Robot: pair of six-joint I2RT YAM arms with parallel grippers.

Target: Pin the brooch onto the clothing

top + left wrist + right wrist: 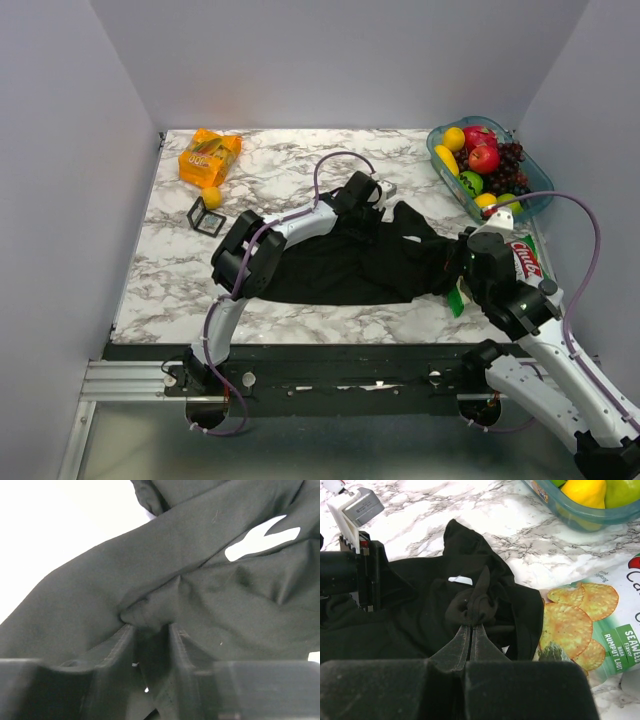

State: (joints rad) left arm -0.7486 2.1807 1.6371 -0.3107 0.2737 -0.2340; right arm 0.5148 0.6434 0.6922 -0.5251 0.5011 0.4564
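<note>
Black shirt (340, 270) bunched, left fingers (119, 647) closing on it, clamped between right fingers (461, 642); no brooch seen, pinning undone.

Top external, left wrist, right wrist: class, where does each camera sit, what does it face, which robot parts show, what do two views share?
Top external: above, behind the bases, looking down on the marbled table; left arm and right arm show.
Left wrist: on the left gripper, facing the black T-shirt; its fingers are closing on a fold.
Right wrist: on the right gripper, shut on bunched shirt; the left gripper shows.
Shared: top and right wrist show the green crisp bag and teal fruit tub.
</note>
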